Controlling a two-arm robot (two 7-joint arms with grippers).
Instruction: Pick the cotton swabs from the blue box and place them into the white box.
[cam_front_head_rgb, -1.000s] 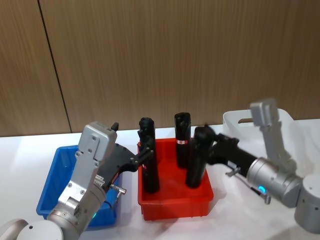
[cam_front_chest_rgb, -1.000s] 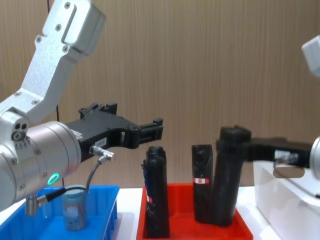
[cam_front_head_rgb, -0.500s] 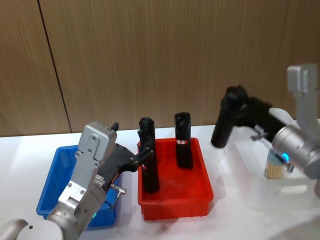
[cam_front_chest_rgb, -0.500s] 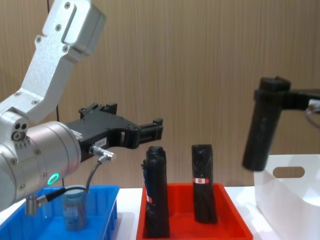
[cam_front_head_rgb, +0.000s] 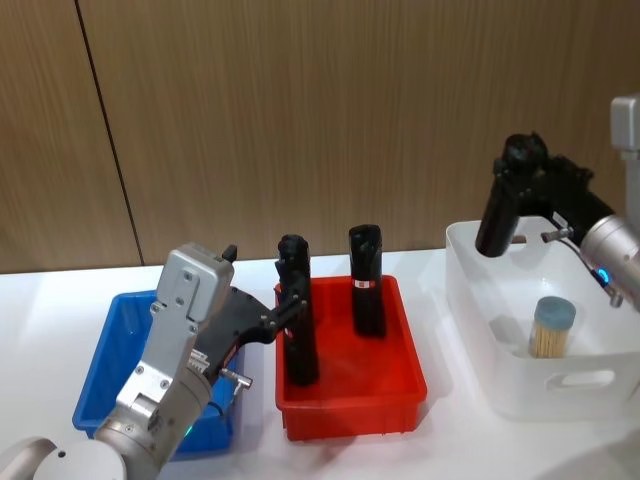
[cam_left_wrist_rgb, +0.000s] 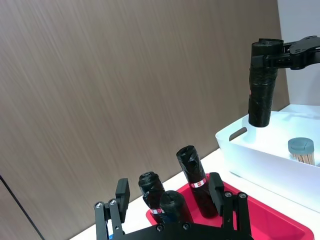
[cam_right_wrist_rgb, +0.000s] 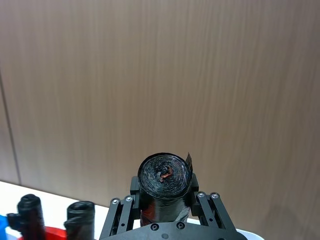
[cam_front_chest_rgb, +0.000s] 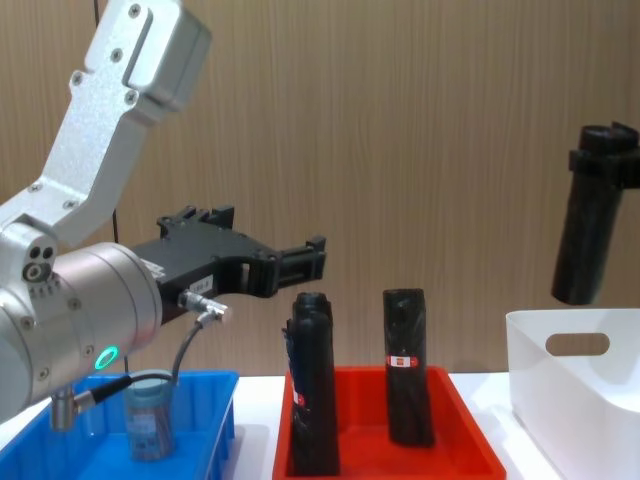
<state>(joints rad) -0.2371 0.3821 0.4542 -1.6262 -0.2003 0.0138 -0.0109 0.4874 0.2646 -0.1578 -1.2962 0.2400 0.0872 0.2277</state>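
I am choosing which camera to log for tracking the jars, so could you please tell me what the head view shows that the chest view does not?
Only the head view looks into the white box, where a cotton swab jar stands. Only the chest view shows another cotton swab jar in the blue box. Both show the right gripper holding a black roll above the white box, the red tray with more rolls, and the left gripper beside it.

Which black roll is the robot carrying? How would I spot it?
Look at the white box on the right side of the table. Above its back edge, the right gripper holds one black roll in the air. The other black rolls stand in the red tray.
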